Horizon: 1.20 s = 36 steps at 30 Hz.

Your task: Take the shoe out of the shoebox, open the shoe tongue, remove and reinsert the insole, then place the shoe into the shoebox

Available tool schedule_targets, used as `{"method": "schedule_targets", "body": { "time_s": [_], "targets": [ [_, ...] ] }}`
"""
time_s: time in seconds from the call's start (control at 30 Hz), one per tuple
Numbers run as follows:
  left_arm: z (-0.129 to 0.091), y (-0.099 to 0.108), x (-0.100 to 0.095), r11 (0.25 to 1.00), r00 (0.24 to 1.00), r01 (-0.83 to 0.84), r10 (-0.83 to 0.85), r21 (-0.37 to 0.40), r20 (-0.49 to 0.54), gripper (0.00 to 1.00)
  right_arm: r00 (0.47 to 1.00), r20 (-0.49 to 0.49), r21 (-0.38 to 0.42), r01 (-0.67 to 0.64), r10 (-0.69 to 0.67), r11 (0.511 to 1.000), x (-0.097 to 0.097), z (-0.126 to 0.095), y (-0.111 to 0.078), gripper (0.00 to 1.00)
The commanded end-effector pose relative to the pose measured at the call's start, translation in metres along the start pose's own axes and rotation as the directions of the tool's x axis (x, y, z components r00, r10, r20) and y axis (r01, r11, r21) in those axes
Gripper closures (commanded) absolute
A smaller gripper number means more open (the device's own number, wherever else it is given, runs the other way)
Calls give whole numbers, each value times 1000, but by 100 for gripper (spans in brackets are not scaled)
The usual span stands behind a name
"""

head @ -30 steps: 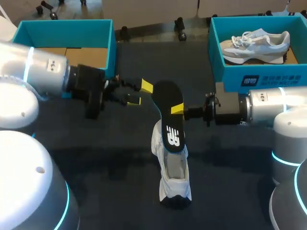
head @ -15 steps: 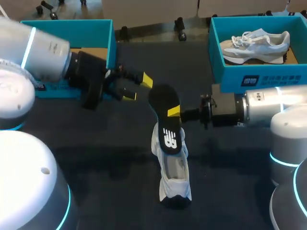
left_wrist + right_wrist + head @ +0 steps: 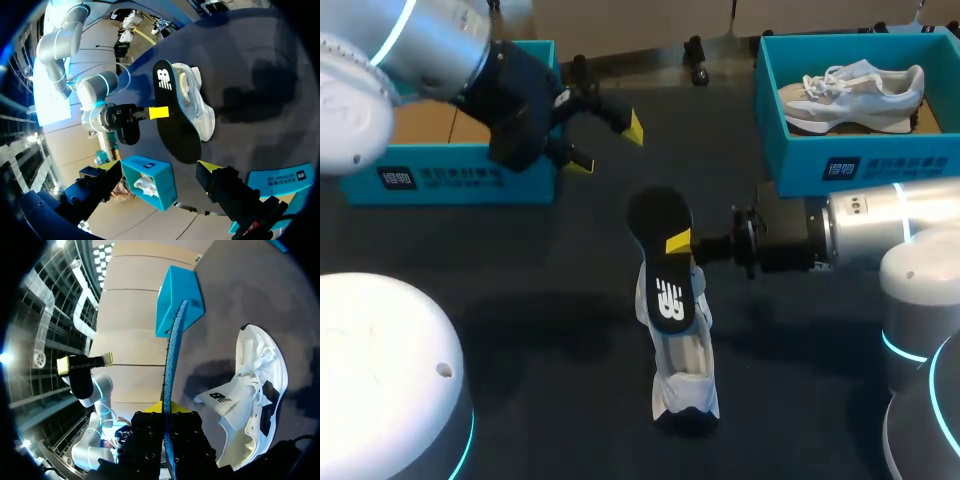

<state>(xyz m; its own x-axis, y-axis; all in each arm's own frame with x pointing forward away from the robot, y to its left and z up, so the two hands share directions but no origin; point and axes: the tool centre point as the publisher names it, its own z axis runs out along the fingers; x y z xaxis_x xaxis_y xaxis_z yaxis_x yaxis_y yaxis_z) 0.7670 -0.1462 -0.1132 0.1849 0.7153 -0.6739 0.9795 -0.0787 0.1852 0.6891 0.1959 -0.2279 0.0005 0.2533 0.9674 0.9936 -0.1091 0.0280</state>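
**Right tool grips the insole over the shoe; left tool open and apart**

Your left tool (image 3: 607,146) hangs with its yellow-tipped fingers spread wide and nothing between them. The left shoebox (image 3: 450,180), teal, sits just behind and beside it. In the left wrist view the insole and shoe lie ahead of this tool, well apart from its fingers.

The black insole (image 3: 662,250) is the next thing over, ahead of the left tool and clamped in your right tool. It is lifted off the surface (image 3: 520,320) and tilted. Its free, rounded end points away from you, and its logo end dips down to the white shoe (image 3: 682,370). You cannot tell from these views whether that end is touching the shoe's opening or only hanging in front of it.

The shoe rests on the dark surface, below and just beside the right tool. In the right wrist view its tongue (image 3: 225,400) stands folded out of the opening.

Your right tool (image 3: 680,243) comes in from the side and is closed on the insole's edge. The right wrist view shows the insole edge-on, running straight out from between the fingers.

Behind the right tool's arm sits the right shoebox (image 3: 850,165), also teal, with a second shoe (image 3: 855,95) lying inside it.
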Motion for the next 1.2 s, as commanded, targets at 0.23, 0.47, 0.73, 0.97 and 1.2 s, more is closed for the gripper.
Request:
{"method": "schedule_targets", "body": {
  "time_s": [0.23,0.47,0.73,0.97,1.2],
  "targets": [
    [10,23,-22,984,958,168,-150,57,-245,0,1000,6,0,-1,1,1000,1,1,-1,100],
    [23,21,-37,976,899,204,-159,69,-408,0,1000,6,0,-1,1,1000,1,1,-1,100],
    [32,22,-40,968,843,234,-155,92,-516,0,1000,6,0,-1,1,1000,1,1,-1,100],
    [43,23,-39,955,810,270,-158,121,-565,0,1000,6,0,-1,1,1000,1,1,-1,100],
    [55,13,-29,946,820,294,-177,134,-544,0,1000,6,0,-1,1,1000,1,1,-1,100]
  ]
}}
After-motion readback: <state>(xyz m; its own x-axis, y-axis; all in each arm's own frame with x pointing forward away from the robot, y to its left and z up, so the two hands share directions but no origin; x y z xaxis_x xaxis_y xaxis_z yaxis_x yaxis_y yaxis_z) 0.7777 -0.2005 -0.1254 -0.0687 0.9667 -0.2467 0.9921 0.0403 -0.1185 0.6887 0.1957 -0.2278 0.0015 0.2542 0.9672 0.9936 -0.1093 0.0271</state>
